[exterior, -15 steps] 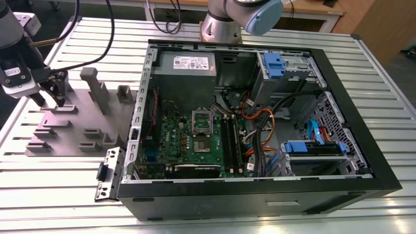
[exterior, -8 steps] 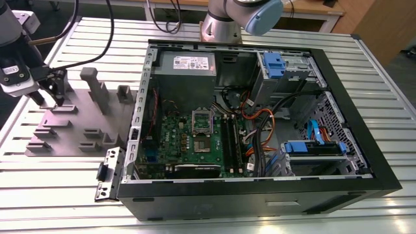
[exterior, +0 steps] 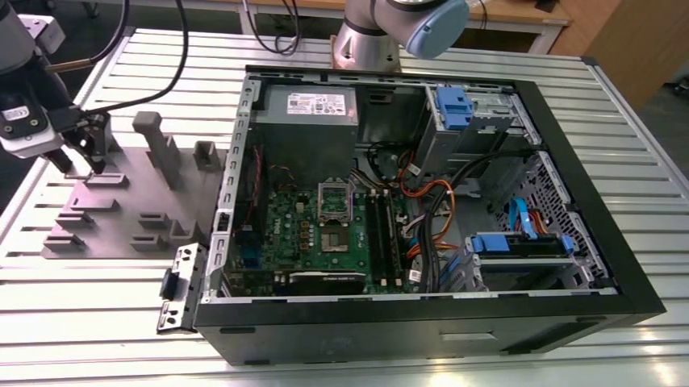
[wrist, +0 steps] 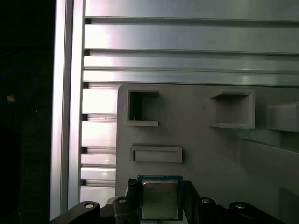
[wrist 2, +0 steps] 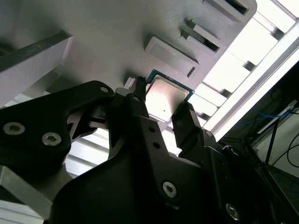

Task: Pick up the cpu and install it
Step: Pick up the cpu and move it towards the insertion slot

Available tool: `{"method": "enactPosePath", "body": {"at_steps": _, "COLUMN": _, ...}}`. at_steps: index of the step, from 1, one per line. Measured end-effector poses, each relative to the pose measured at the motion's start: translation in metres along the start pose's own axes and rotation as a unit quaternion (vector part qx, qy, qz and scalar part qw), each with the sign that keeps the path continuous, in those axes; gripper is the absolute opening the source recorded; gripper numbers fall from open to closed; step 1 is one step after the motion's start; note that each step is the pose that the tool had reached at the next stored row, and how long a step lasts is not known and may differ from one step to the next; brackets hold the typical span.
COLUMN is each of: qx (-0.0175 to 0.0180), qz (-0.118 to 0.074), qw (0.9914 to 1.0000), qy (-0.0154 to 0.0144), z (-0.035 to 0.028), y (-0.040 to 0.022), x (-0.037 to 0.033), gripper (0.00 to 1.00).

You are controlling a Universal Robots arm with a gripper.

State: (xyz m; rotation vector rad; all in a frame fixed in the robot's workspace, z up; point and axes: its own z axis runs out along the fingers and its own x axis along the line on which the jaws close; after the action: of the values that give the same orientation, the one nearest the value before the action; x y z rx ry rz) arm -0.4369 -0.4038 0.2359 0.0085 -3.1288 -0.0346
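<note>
Sitting between the jaws of the gripper (wrist 2: pixel 162 99), the cpu (wrist 2: pixel 166 94) is clamped on two opposite edges over the fixture (wrist 2: pixel 117 37)

My worktop and what it carries.
From my station I see a silver slatted aluminium worktop (exterior: pixel 97 322) with three things on it. A flat grey plastic fixture plate with raised blocks (exterior: pixel 113 230) lies toward the exterior view's left. A big black open computer case (exterior: pixel 356 347) lies on its side just beside it, taking up the middle and the exterior view's right. The arm's grey cylindrical base (exterior: pixel 366 48) stands at the far edge behind the case. In the first wrist view I see the plate's rounded corner resting on the slats.
</note>
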Motion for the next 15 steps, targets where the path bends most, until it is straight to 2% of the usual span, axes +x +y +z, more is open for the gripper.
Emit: {"method": "enactPosePath", "body": {"at_steps": 15, "qx": 0.0000, "qz": 0.000, "qw": 1.00000, "qy": 0.0000, "z": -0.0034, "y": 0.0001, "x": 0.0000, "gripper": 0.47}}
